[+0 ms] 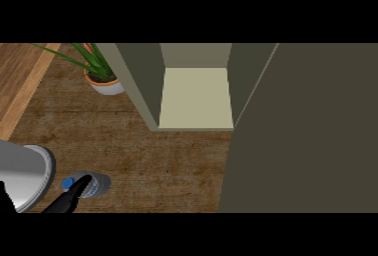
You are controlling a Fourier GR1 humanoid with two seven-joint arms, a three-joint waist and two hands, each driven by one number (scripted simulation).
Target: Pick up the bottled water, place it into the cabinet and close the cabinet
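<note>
Bottled water (94, 185) stood upright on the brown counter (148, 145) near the lower left of the head view, its blue cap (68, 183) turned toward the left. We noted one black hand (68, 200) coming in from the lower edge, with a finger (81, 182) laid across the top of the bottle. Only that finger and a little of the hand below it showed, so we could not tell whether the fingers were curled round the bottle or merely resting against it. We recorded a grey rounded object filling the lower left corner, just beside the bottle.

We found the cabinet (196, 95) open at the upper middle of the view, well apart from the bottle, its pale shelf (196, 100) bare. Its dark door (310, 130) stood swung out and took up the whole right side of the view. We also logged a potted plant (100, 75) standing on the counter just left of the cabinet's left wall.
</note>
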